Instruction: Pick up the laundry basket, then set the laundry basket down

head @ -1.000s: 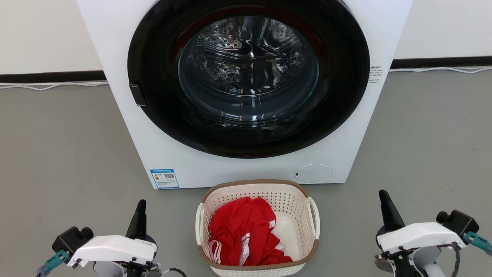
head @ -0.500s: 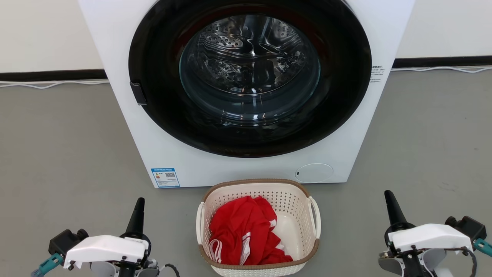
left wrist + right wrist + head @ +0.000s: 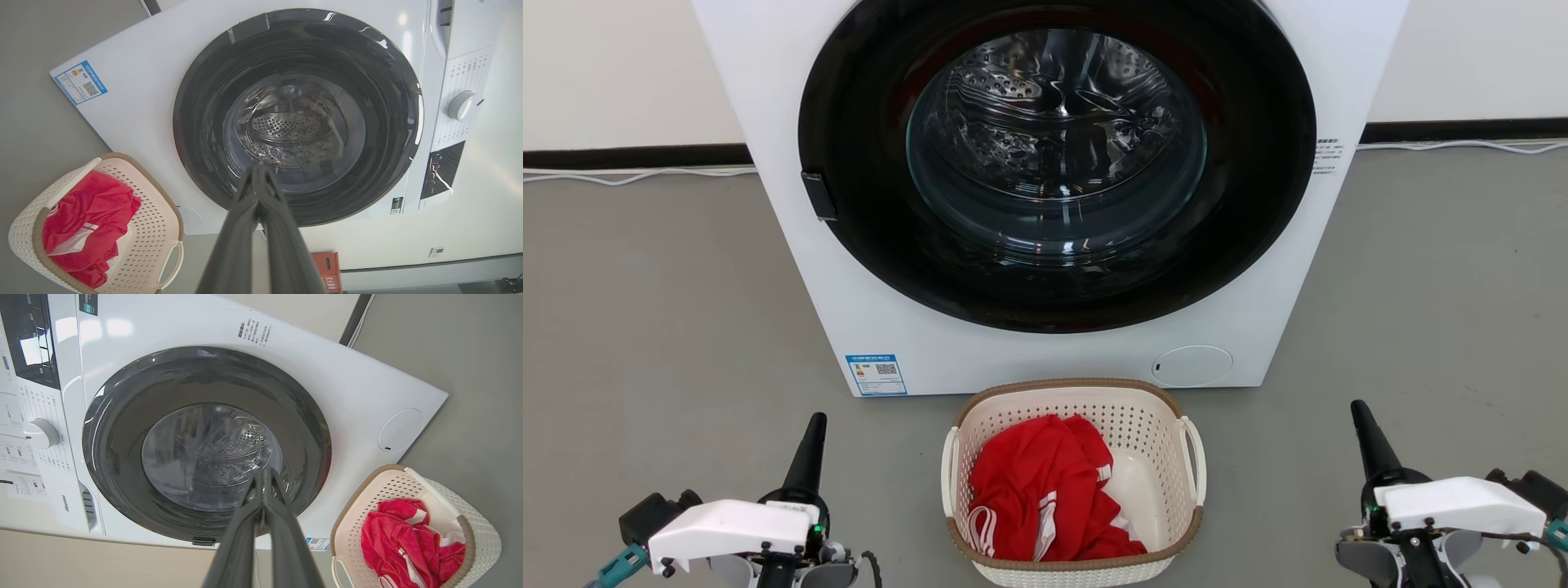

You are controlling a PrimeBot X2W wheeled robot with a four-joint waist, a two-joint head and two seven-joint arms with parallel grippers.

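The laundry basket [image 3: 1143, 412] is cream-white and perforated, with a brown rim and white side handles. It stands on the grey floor just before the washing machine, with a red garment [image 3: 1045, 490] inside. It also appears at the lower left of the left wrist view, basket [image 3: 159, 228], and the lower right of the right wrist view, basket [image 3: 482, 535]. My left gripper [image 3: 814, 425] hangs left of it, shut and empty, well apart from the handle. My right gripper [image 3: 1360, 410] hangs right of it, shut and empty too.
The white washing machine [image 3: 768, 122] with its closed round dark door [image 3: 1054, 155] stands right behind the basket. Bare grey floor [image 3: 645, 310] lies on both sides. White cables [image 3: 637, 175] run along the wall's base. A red crate [image 3: 327, 265] sits beside the machine.
Both grippers have drifted outward in the head view, away from the basket. The picture has shifted slightly right, so the camera moved. The basket has stayed in place.
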